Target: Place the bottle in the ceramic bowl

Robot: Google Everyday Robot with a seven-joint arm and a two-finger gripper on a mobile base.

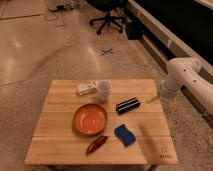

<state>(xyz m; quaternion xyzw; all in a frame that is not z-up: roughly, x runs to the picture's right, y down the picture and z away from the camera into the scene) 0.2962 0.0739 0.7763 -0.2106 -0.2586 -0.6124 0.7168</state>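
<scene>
The bottle is a small whitish boxy oblong lying on its side at the back of the wooden table, just left of a translucent white cup. The ceramic bowl is orange and glossy, sits at the table's middle, and looks empty. My white arm reaches in from the right, beside the table's right edge. My gripper shows only as a faint smeared shape over the table's back right, well apart from both bottle and bowl.
A black oblong bar lies right of the bowl. A blue sponge and a dark-red pepper-shaped thing lie near the front edge. An office chair stands on the floor far behind.
</scene>
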